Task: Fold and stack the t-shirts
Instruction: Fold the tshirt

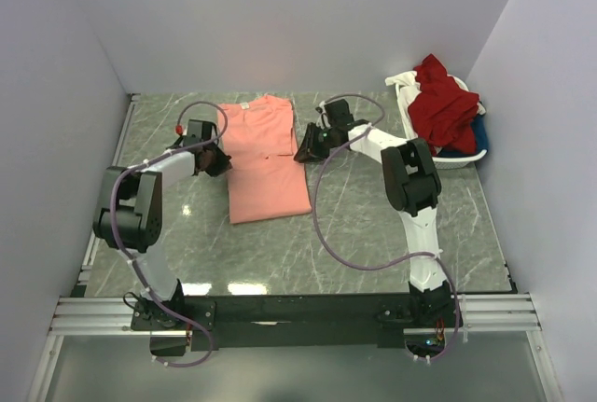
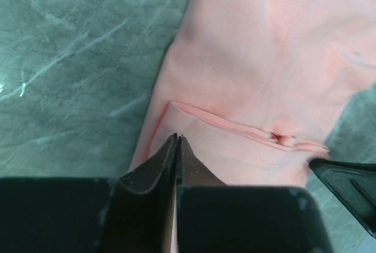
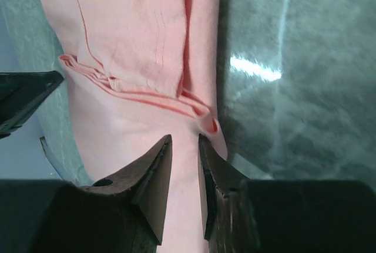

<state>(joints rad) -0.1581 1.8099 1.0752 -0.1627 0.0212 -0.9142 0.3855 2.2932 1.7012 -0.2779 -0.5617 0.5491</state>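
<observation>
The salmon-pink t-shirt (image 1: 266, 164) lies flat on the worktop (image 1: 373, 225), already narrowed into a long strip. The left gripper (image 1: 216, 161) sits at the shirt's left edge with jaws pressed together; whether cloth is caught between them cannot be told. The right gripper (image 1: 306, 148) sits at the shirt's right edge, jaws slightly spread over the cloth. The basket (image 1: 464, 161) of remaining shirts stands well right of the pink shirt. A neat crosswise fold probably needs both jaws pinching all layers at matching points, then lifting and travelling together so the edges stay aligned.
</observation>
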